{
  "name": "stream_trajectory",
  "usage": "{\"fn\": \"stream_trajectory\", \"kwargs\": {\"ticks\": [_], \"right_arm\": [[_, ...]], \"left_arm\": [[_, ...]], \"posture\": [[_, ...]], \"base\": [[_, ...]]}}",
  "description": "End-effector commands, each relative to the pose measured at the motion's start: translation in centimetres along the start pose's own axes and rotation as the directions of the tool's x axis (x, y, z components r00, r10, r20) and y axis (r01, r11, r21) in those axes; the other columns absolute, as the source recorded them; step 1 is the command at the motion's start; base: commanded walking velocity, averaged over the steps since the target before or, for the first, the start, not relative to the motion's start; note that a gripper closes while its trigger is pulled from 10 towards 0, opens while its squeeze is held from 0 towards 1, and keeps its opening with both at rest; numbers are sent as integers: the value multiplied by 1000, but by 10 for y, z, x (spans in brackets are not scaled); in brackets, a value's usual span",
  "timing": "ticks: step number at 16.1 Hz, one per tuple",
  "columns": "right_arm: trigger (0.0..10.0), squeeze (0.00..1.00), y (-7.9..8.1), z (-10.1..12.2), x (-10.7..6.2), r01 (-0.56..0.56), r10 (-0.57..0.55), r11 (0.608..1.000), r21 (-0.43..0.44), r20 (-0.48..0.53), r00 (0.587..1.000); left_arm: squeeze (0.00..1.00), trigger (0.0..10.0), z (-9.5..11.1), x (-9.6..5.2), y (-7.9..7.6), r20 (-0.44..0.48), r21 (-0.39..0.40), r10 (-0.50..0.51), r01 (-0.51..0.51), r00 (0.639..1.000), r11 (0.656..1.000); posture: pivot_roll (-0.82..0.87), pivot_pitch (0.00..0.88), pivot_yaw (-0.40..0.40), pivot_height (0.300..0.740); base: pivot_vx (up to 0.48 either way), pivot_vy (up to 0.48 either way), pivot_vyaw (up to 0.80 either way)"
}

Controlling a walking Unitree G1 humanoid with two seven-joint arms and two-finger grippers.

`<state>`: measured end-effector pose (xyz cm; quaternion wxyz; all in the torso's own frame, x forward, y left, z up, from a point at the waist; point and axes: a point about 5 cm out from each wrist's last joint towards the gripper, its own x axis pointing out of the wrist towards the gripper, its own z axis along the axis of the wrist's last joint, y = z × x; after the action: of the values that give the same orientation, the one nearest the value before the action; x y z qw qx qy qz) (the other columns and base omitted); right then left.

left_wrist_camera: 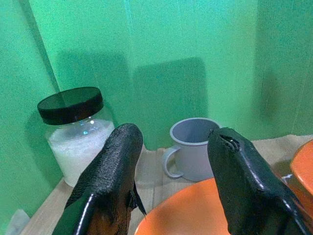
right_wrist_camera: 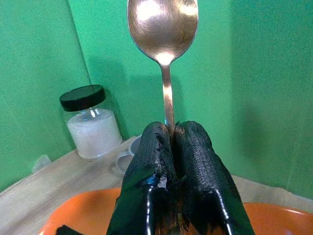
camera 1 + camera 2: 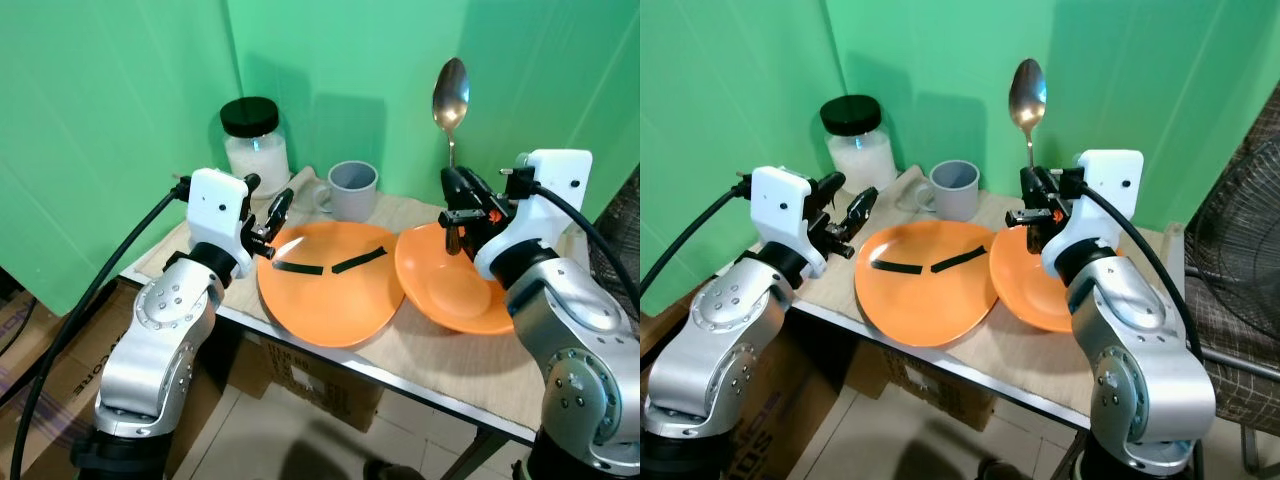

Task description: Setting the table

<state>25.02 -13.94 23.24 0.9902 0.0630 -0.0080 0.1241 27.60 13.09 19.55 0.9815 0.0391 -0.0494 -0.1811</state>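
right claw [image 3: 457, 200]: clamped on upright silver metal spoon [image 3: 450, 95], above round orange plastic bowl [image 3: 450, 280]
left claw [image 3: 277, 225]: fingers spread wide, empty, beside flat orange plate [image 3: 330, 290]
tabletop [image 3: 420, 345]: grey mug [image 3: 352, 190], black-lidded glass jar [image 3: 255, 140]

A green backdrop [image 3: 120, 110] was hung behind the scene, filling the upper part of the frame and folding into a corner left of centre, with soft shadows cast on it. A table [image 3: 420, 385] with a pale wooden top and a light edge was set across the middle, and cardboard boxes [image 3: 300, 385] were stored beneath it on a light tiled floor [image 3: 290, 440]. At the right edge of the right eye view, a chair [image 3: 1240, 300] with checked fabric was placed beside the table.
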Motion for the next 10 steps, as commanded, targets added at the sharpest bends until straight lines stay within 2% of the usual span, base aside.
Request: {"fn": "stream_trajectory", "kwargs": {"ticks": [1, 2, 5, 6, 10], "right_arm": [[10000, 0, 4, 3, 0, -4, 4, 1000, -11, 22, 1000], [10000, 0, 3, 1, -1, 5, -5, 1000, -20, 15, 1000], [10000, 0, 3, 0, -1, 5, -5, 999, -37, 10, 1000], [10000, 0, 4, -2, -1, 8, -8, 999, -40, 5, 1000], [10000, 0, 6, -6, -4, 4, -5, 999, -48, -8, 1000]], "left_arm": [[0, 10000, 1, 1, 5, -4, -7, 29, -29, 1000, 1000], [0, 10000, 0, 1, 2, -6, -18, 27, -27, 1000, 999], [0, 10000, -1, 0, 5, -10, -24, 44, -44, 999, 999], [0, 10000, -1, 0, 6, -9, -17, 41, -41, 999, 999], [0, 10000, -2, -3, 6, -16, -1, 43, -43, 999, 999]], "posture": [[-22, 0, 80, 740], [-18, 0, 80, 740], [-20, 0, 83, 740], [-15, 0, 90, 740], [-4, 0, 80, 740]], "base": [[0, 0, 0], [0, 0, -800], [0, 0, 0], [0, 0, -800], [0, 0, 0]]}}
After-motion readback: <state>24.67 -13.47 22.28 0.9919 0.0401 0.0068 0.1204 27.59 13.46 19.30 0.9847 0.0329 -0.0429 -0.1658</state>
